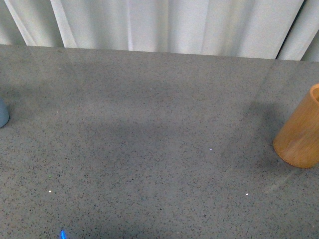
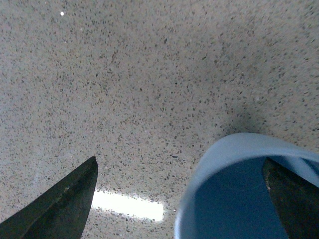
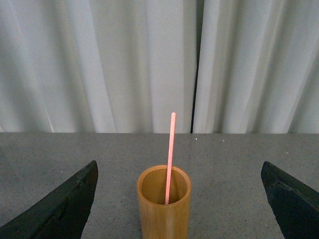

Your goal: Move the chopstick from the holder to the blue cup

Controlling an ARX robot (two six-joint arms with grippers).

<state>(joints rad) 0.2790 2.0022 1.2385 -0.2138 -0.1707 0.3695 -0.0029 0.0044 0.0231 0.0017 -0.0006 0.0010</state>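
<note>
The orange-tan wooden holder point(image 3: 164, 204) stands upright on the grey table, and one reddish-pink chopstick point(image 3: 170, 154) stands in it, rising well above its rim. My right gripper point(image 3: 179, 199) is open, its dark jaws wide apart on either side of the holder, clear of it. The holder also shows at the right edge of the front view point(image 1: 301, 130). The light blue cup point(image 2: 239, 184) lies under my open left gripper point(image 2: 182, 196); one jaw is over its mouth, the other over bare table. A sliver of the cup shows at the front view's left edge point(image 1: 3, 113).
Grey speckled tabletop point(image 1: 149, 149) spans the space between cup and holder. White curtains point(image 1: 159, 25) hang behind the table's far edge. Neither arm shows in the front view.
</note>
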